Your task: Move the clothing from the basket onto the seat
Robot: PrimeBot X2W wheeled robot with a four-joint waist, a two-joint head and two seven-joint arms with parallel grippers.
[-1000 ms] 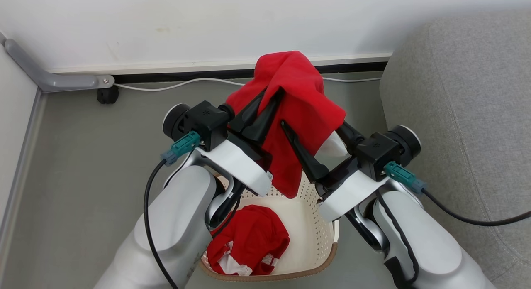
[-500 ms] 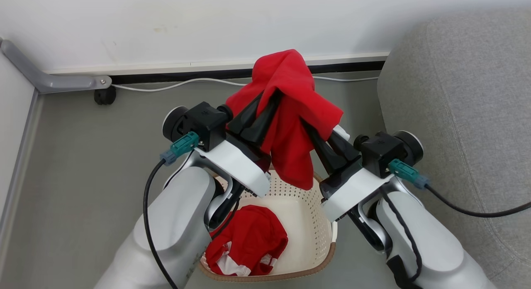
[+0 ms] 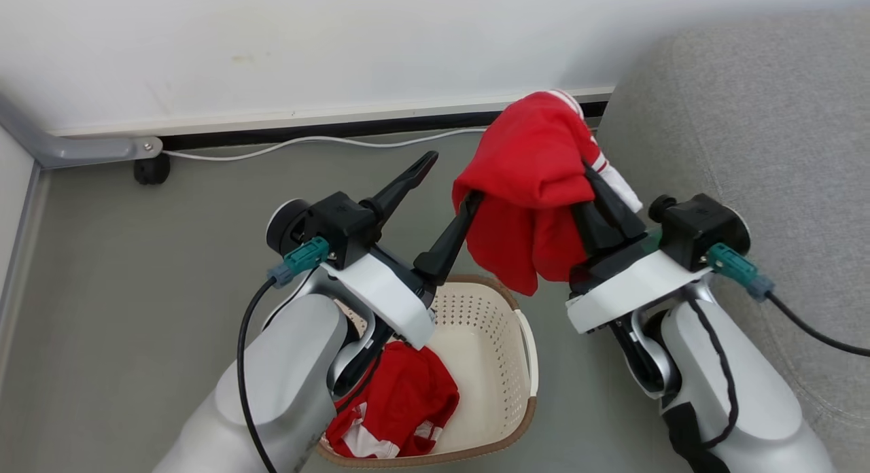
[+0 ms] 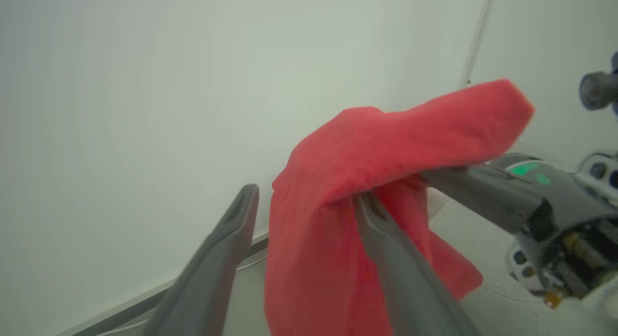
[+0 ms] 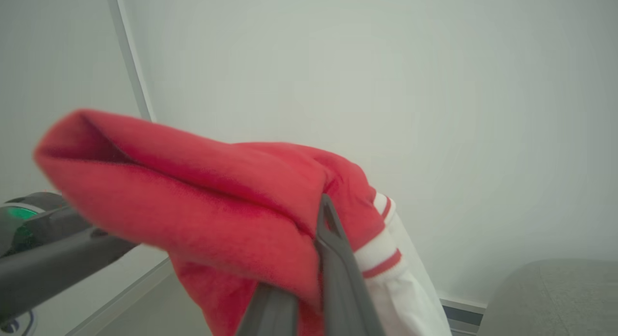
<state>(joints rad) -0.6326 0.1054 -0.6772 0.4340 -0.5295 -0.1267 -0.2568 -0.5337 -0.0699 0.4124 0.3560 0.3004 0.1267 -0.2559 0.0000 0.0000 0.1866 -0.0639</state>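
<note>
A red garment with white striped trim point(image 3: 533, 187) hangs in the air, and my right gripper point(image 3: 590, 181) is shut on it above the floor, close to the grey seat point(image 3: 761, 119). In the right wrist view the fabric point(image 5: 217, 201) bunches over the closed right gripper point(image 5: 309, 230). My left gripper point(image 3: 450, 181) is open; its right finger touches the cloth's edge, and the cloth point(image 4: 367, 172) drapes against that finger of the left gripper point(image 4: 306, 193). The cream basket point(image 3: 527, 351) stands below, holding another red and white garment point(image 3: 394, 408).
A white wall and skirting run along the back, with a white cable point(image 3: 312, 141) on the grey floor. A grey frame leg with a black caster point(image 3: 151, 168) stands at the left. Open floor lies left of the basket.
My left gripper has opened and let go of the garment. The right gripper has carried the garment to the right, toward the seat. The camera has shifted slightly.
</note>
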